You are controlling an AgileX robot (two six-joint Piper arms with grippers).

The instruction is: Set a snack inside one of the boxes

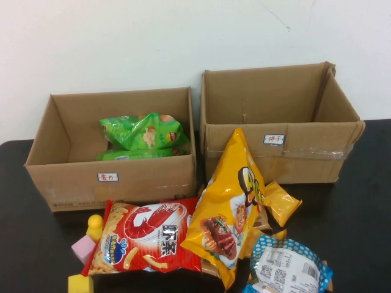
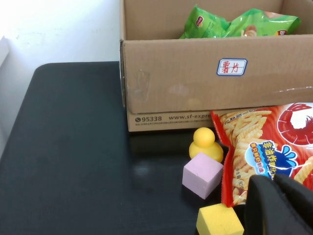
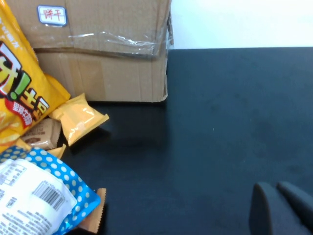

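Two open cardboard boxes stand at the back. The left box (image 1: 73,180) holds green chip bags (image 1: 143,131); the right box (image 1: 293,162) looks empty. In front lie a red shrimp-cracker bag (image 1: 146,235), a tall yellow snack bag (image 1: 229,207), a small yellow packet (image 1: 281,202) and a blue dotted bag (image 1: 287,265). Neither gripper shows in the high view. My left gripper (image 2: 273,180) is shut and empty, held high, short of the red bag (image 2: 274,142). My right gripper (image 3: 275,188) is shut and empty over bare black table, right of the blue dotted bag (image 3: 39,196).
A yellow duck (image 2: 205,143), a pink foam cube (image 2: 202,174) and a yellow foam cube (image 2: 218,220) sit left of the red bag. A brown packet (image 3: 41,133) lies under the yellow bag. The black table (image 3: 234,112) is bare to the right of the right box.
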